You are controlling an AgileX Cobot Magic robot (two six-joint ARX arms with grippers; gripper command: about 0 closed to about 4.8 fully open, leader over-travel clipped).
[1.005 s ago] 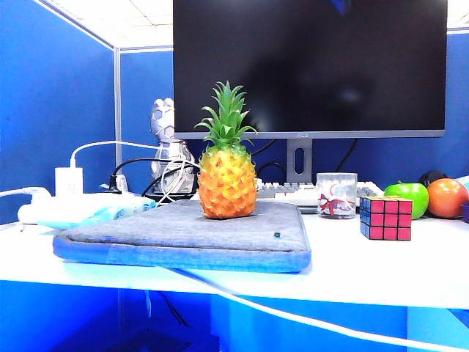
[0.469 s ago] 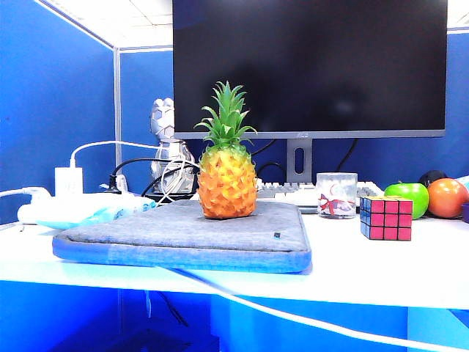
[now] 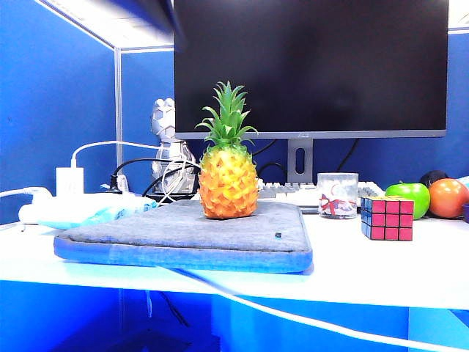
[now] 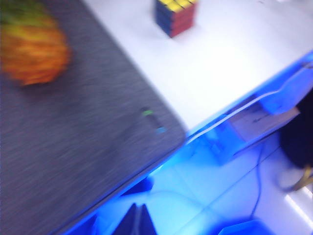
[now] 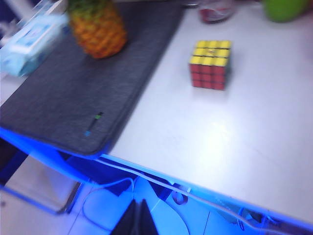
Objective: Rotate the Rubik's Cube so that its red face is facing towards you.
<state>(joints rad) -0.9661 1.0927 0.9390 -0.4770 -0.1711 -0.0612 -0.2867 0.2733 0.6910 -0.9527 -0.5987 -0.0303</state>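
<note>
Currently, in the exterior view, the Rubik's Cube (image 3: 386, 218) sits on the white worktop (image 3: 366, 271) toward the right, just beside a glass cup (image 3: 337, 194) and near a green apple (image 3: 407, 198) and an orange fruit (image 3: 448, 197). Its red face (image 3: 391, 218) is turned to this camera, with a blue side angled off to the left. A toy pineapple (image 3: 228, 172) stands upright on a grey padded sleeve (image 3: 183, 238) in front of the monitor (image 3: 308, 66); no gripper is clearly visible in this view, only a dark blur at the top edge. Left wrist view, heavily blurred: the left gripper (image 4: 138, 221) shows as 2 dark fingers pressed together, empty, hanging off the worktop's front edge over the floor. The cube lies well apart from it, across the sleeve's corner, yellow side up. Right wrist view: the right gripper (image 5: 137, 219) is likewise closed on nothing, also beyond the worktop's front edge. From here the cube stands alone on bare worktop, yellow on top and red toward this camera, well apart from the gripper. Judgement: the red face looks to be facing front, so the rotation seems done and both arms are clear of the cube, which sits square and unsupported.
</note>
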